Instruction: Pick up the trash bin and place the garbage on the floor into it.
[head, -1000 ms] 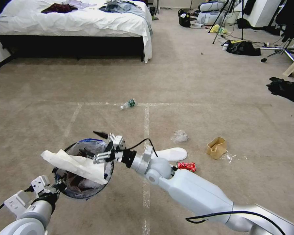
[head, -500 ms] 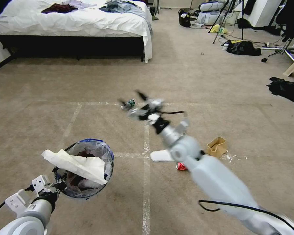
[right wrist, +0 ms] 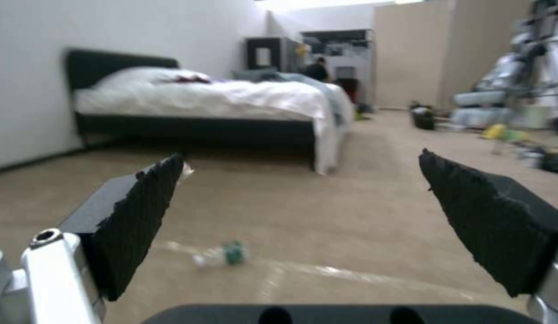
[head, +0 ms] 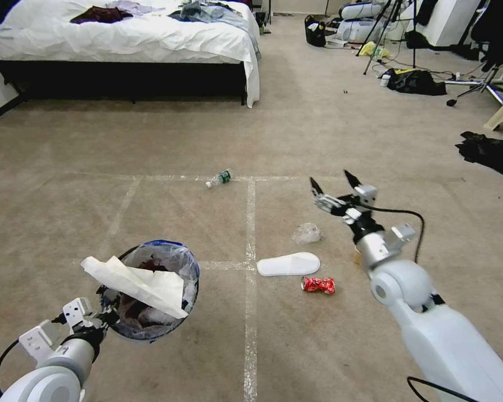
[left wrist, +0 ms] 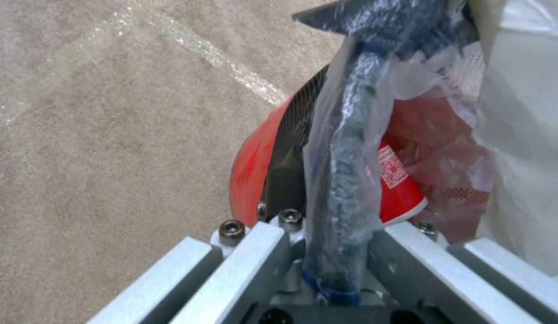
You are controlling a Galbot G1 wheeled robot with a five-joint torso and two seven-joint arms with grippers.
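Observation:
The trash bin (head: 173, 262), lined with a clear blue-edged bag, hangs above the floor (head: 167, 218) at lower left. My left gripper (head: 103, 315) is shut on its rim. A white paper sheet (head: 134, 282) sticks out over its edge. In the left wrist view the red-and-black bin wall (left wrist: 255, 162) and bag are pinched in my left gripper (left wrist: 336, 252). My right gripper (head: 334, 184) is open and empty in the air right of the tape line. Garbage lies below: a bottle (head: 218, 178), clear crumpled plastic (head: 307, 233), a crushed red can (head: 318, 285). Between the open right gripper (right wrist: 315, 198) fingers, the bottle (right wrist: 222, 255) shows.
A white slipper (head: 288, 263) lies by the can. A bed (head: 128, 39) stands at the far left. Tripods, cables and black clothes heaps (head: 489, 151) crowd the far right. A sliver of brown cardboard (head: 356, 258) peeks from behind my right arm.
My right arm has swung from over the bin up and to the right, ending open over the floor. The bin has shifted slightly to the right in my left gripper.

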